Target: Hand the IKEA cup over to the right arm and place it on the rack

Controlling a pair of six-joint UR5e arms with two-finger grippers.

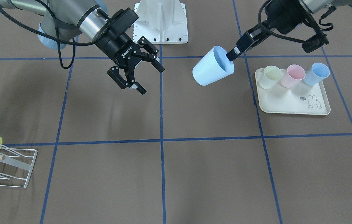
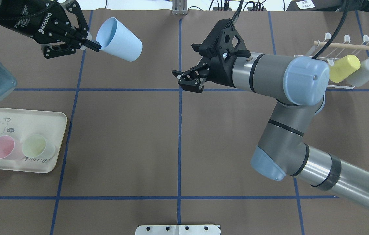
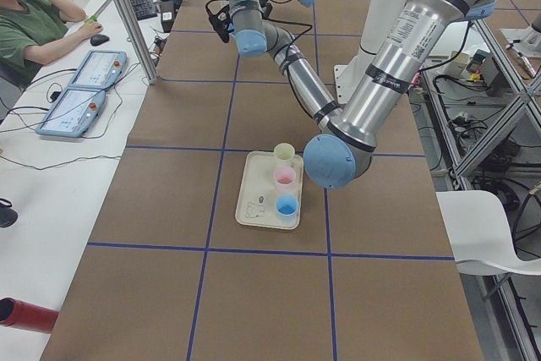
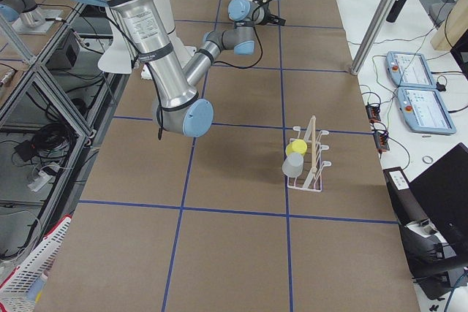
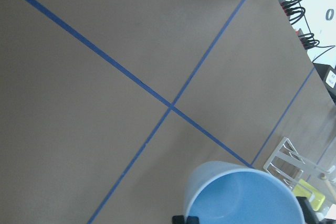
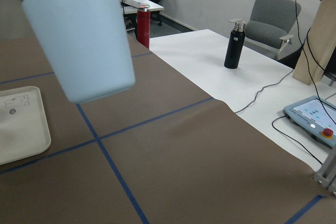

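The left gripper (image 2: 95, 46) is pinching the rim of the pale blue IKEA cup (image 1: 211, 70), one slim finger inside the mouth and one outside. It is holding the cup tilted in the air over the table's far half, left of centre. The right gripper (image 1: 151, 80) is hanging near it, linkage fingers spread wide and gripping nothing. We are judging the hand-over to be the step in hand: the right fingers should be closing on the tapered wall near the base, clear of the rim, before the left ones let go. The cup is looking like smooth, thin matt plastic, so a squeeze may slide toward the narrow end. The white wire rack (image 2: 350, 46) is standing by the table's far right corner
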